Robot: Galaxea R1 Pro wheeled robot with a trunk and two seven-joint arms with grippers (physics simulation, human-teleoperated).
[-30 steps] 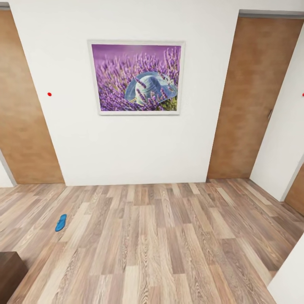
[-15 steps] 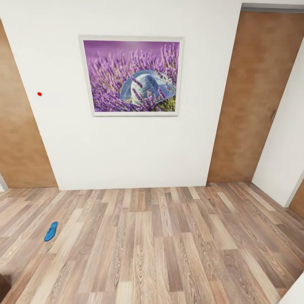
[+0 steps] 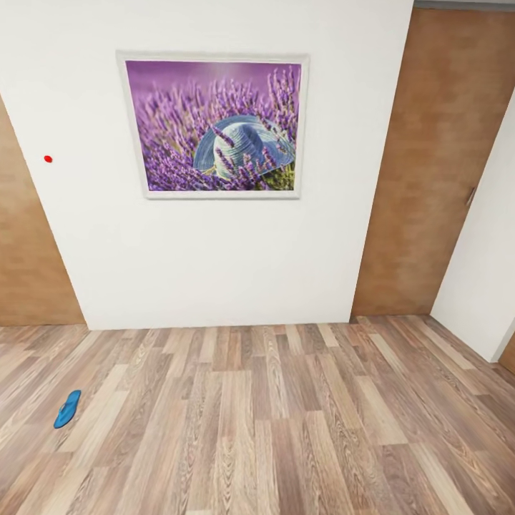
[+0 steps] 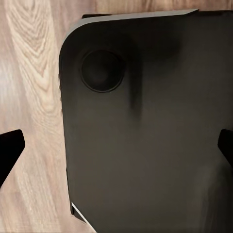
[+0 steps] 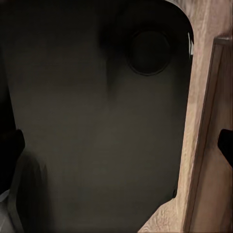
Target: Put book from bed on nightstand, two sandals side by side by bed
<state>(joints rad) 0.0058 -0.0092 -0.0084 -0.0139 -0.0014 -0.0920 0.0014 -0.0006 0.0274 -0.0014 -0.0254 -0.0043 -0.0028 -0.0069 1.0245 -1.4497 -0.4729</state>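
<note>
One bright blue sandal (image 3: 66,409) lies flat on the wood-plank floor at the far left of the head view, a short way out from the white wall. The book, the bed and the nightstand are out of view. In the left wrist view my left gripper (image 4: 116,150) is open, its dark fingertips (image 4: 9,150) wide apart over the robot's black base. My right gripper (image 5: 119,145) is open too, its fingertips (image 5: 225,145) spread at the picture's edges with nothing between them.
A white wall with a framed lavender picture (image 3: 213,125) stands straight ahead. Brown doors flank it at left (image 3: 28,272) and right (image 3: 422,179). A white wall corner (image 3: 479,286) juts in at the right. Plank floor (image 3: 286,422) stretches in front.
The camera has moved closer to the wall, so the picture looks larger and the sandal has slid toward the lower left. A dark brown furniture corner has left the view.
</note>
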